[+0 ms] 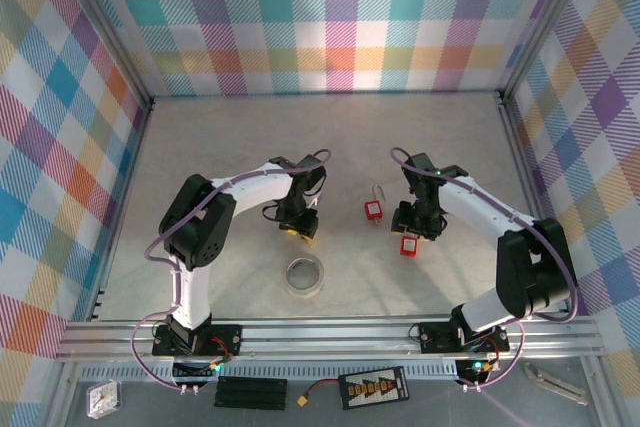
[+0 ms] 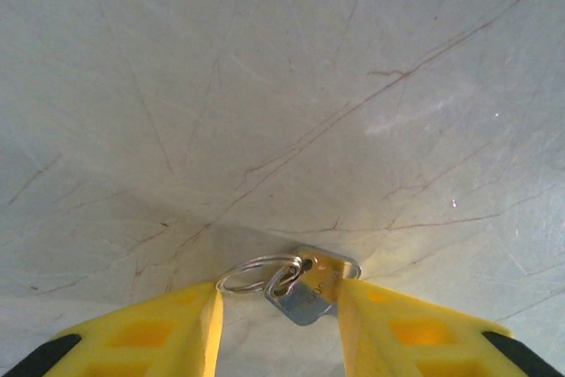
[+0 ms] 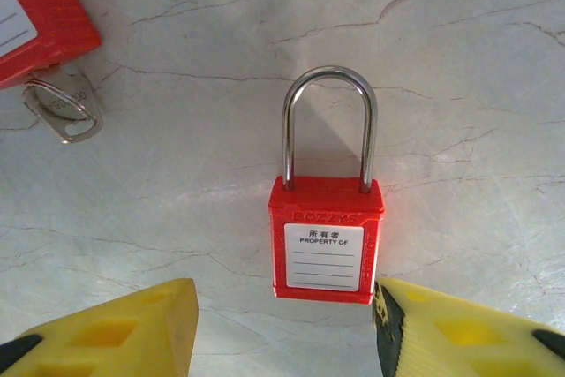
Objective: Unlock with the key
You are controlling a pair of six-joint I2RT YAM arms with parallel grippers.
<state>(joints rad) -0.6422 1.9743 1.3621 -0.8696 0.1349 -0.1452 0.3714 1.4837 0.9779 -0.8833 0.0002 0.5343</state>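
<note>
A silver key (image 2: 311,296) on a wire ring (image 2: 256,269) lies on the table between my left gripper's (image 2: 278,293) yellow fingers (image 2: 150,333). Its head touches the right finger and the ring reaches the left one. The jaws stand apart. In the top view the left gripper (image 1: 300,232) is left of centre. A red padlock (image 3: 325,245) lies label up, its steel shackle pointing away. My right gripper (image 3: 284,293) is open above its lower end, neither fingertip touching it. A second red padlock (image 3: 35,15) with another key (image 3: 60,110) lies at the upper left.
In the top view two red padlocks (image 1: 375,209) (image 1: 408,245) lie beside the right gripper (image 1: 413,230). A roll of tape (image 1: 304,275) sits near the front between the arms. Plaid walls enclose the marbled table (image 1: 250,147), with a metal rail (image 1: 330,332) along the near edge.
</note>
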